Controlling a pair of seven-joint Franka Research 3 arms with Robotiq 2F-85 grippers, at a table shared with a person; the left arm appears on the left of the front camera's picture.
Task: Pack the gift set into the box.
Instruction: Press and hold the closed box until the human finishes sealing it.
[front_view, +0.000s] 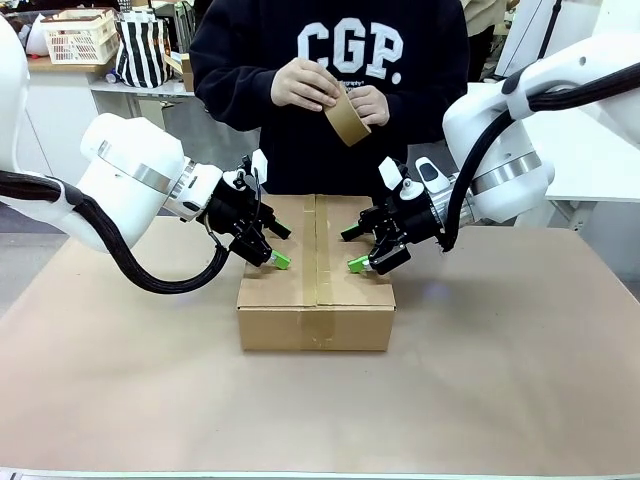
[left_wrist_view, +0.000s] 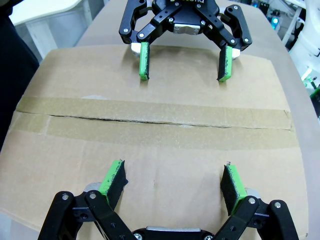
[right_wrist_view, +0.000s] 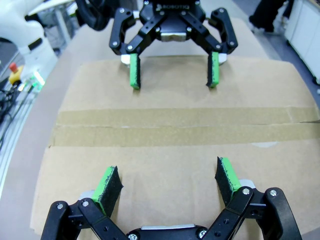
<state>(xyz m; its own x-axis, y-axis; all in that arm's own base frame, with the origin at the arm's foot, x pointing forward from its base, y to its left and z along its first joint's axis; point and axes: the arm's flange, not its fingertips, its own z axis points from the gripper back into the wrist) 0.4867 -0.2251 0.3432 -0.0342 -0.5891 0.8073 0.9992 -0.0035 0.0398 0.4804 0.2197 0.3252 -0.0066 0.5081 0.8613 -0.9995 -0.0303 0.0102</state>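
The brown cardboard box (front_view: 315, 316) stands in the middle of the table with its top flaps closed and brown tape (left_wrist_view: 150, 120) along the centre seam. The gift set is hidden. My left gripper (front_view: 281, 247) is open over the box's left flap, fingertips down at the cardboard. My right gripper (front_view: 353, 250) is open the same way over the right flap. In the left wrist view my left gripper (left_wrist_view: 172, 176) faces the right gripper (left_wrist_view: 184, 65) across the seam. The right wrist view shows my right gripper (right_wrist_view: 168, 180) facing the left gripper (right_wrist_view: 173, 71). Neither holds anything.
A person stands at the far side behind the box, both hands on a brown tape roll (front_view: 347, 120) held at chest height. Brown paper covers the table (front_view: 520, 380). A white basket (front_view: 78, 36) and a striped bag (front_view: 142, 48) sit far back left.
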